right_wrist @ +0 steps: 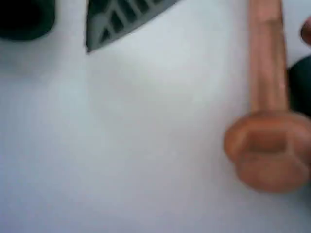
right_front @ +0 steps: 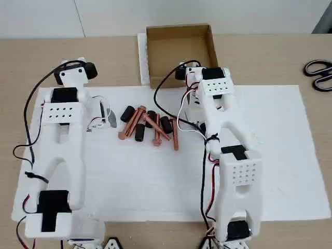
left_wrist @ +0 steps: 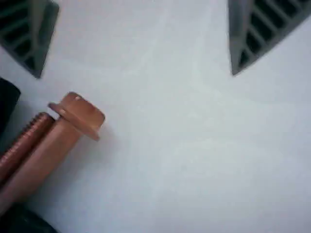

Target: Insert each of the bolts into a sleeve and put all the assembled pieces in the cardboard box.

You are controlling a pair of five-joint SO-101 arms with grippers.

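Observation:
Several copper bolts (right_front: 148, 127) and black sleeves (right_front: 139, 133) lie in a loose pile mid-mat. The open cardboard box (right_front: 179, 57) stands behind them with nothing in it. My left gripper (right_front: 107, 117) hangs just left of the pile. In its wrist view it (left_wrist: 136, 73) is open over bare mat, with a bolt head (left_wrist: 77, 114) off to one side of the gap. My right gripper (right_front: 194, 106) is low at the pile's right. Its wrist view shows one grey finger (right_wrist: 121, 19), a wide bare gap, a bolt (right_wrist: 266, 121) and a sleeve (right_wrist: 24, 17). Neither holds anything.
A white foam mat (right_front: 270, 129) covers most of the wooden table. Scissors (right_front: 319, 73) lie at the far right edge. A white strip (right_front: 142, 57) runs along the box's left side. Cables (right_front: 171, 111) trail from the right arm over the pile's edge.

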